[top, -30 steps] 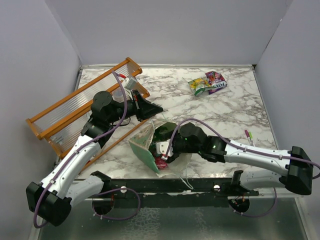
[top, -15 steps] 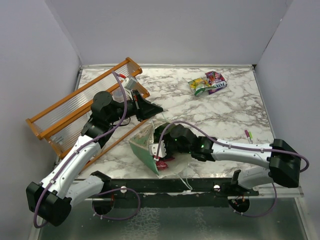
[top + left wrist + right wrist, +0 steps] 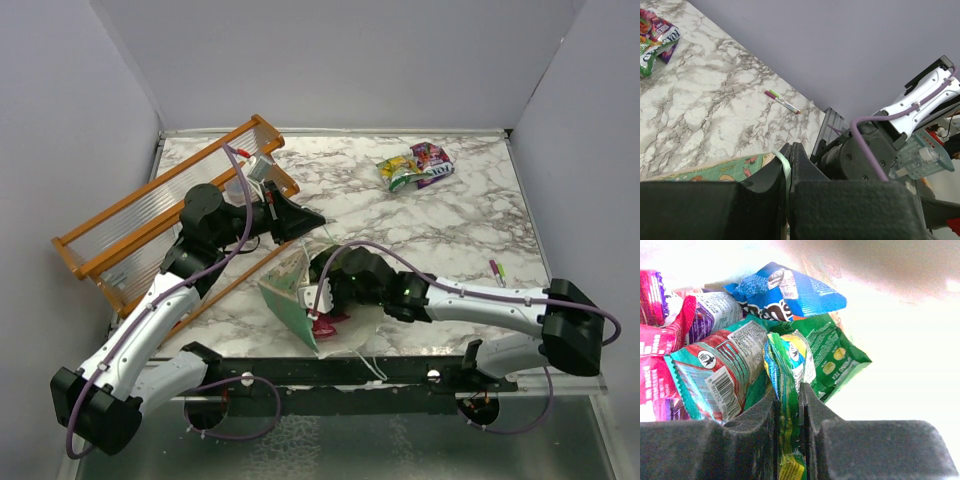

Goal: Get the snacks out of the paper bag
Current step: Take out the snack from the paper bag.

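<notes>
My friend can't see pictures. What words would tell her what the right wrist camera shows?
The right gripper pinches the edge of a green snack packet. Around it lie a blue packet, a teal packet and pink packets, all piled inside the pale paper bag.

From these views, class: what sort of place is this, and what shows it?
Probably a robot test booth: plain grey walls box in a marble-print table, with two arms mounted at its near edge.

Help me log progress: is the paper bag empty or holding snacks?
Not empty: the right wrist view shows several snacks inside the paper bag, the right gripper pinching a green packet.
</notes>
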You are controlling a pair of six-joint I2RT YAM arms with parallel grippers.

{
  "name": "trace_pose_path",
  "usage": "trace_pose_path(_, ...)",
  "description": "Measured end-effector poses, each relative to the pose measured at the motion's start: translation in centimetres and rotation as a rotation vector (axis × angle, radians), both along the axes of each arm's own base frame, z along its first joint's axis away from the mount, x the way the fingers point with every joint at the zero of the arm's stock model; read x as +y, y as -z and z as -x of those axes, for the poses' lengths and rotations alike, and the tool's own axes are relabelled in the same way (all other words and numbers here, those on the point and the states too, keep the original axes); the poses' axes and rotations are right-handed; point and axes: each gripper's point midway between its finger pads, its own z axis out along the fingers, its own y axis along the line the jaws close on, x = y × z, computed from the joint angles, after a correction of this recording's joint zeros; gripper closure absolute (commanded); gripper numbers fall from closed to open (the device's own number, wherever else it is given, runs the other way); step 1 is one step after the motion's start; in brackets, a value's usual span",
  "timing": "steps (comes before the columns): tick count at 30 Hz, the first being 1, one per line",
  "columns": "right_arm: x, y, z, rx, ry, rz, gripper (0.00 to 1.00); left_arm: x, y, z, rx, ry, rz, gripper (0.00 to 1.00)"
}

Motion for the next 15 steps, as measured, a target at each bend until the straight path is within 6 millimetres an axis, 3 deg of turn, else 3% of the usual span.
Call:
trace_pose_path(4, -0.2, -2.5, 0.4, -0.016, -0.008, -0.061, 0.98, 0.1, 0.0, 0.1, 0.001, 0.0, -0.002, 1.0)
trace_pose_path(9, -0.7, -6.2, 1.2, -0.028, -0.021, -0.159, 0.99, 0.1, 0.0, 0.2, -0.004, -0.002, -0.004, 1.0)
trace_pose_path(15, -2.1, -8.2, 2.5, 0.0, -0.034, -0.201, 0.99, 0.2, 0.1, 0.1, -0.007, -0.009, -0.009, 1.0)
